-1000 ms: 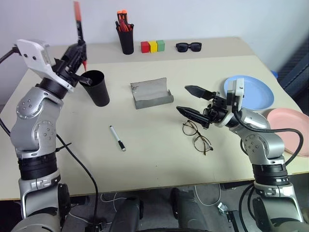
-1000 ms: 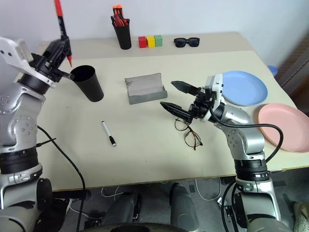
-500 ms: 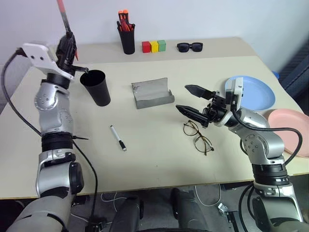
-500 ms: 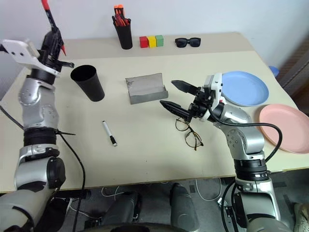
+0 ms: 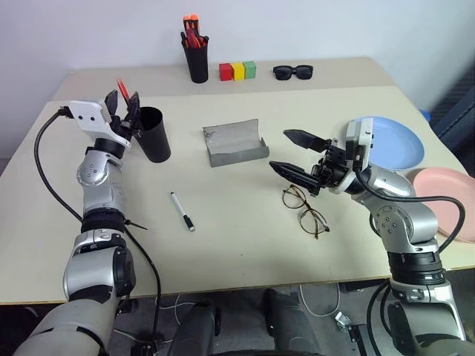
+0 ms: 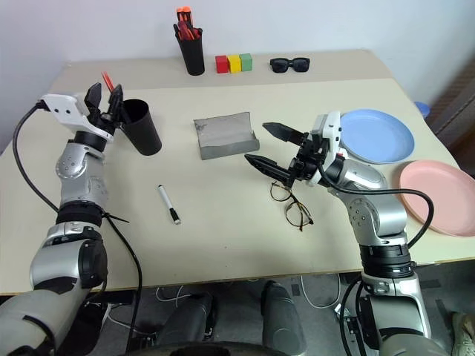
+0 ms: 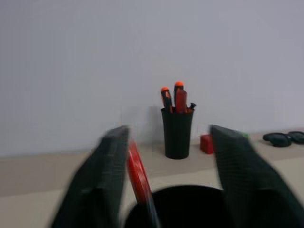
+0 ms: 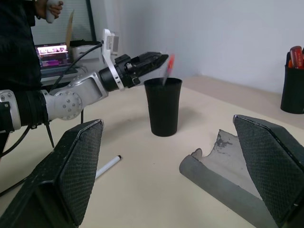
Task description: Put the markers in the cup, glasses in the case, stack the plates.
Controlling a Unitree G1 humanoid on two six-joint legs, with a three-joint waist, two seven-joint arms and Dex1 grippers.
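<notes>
Two markers (image 5: 181, 211), two plates (image 5: 397, 144), one cup (image 5: 154, 135)

Case (image 5: 234, 144) between cup (image 5: 153, 134) and plates (image 5: 393, 142).

The left arm extends forward on the robot's left side with the elbow bent and the forearm raised. The left gripper (image 5: 123, 106) points forward and slightly upward, its two black fingers (image 7: 102, 166) spread apart with a clear gap between them. The right arm reaches forward and inward from the robot's right side, its silver forearm angled toward the centre. The right gripper (image 5: 295, 153) points toward the robot's left, nearly level. Its two black fingers (image 8: 78, 161) stand wide apart with nothing between them.
</notes>
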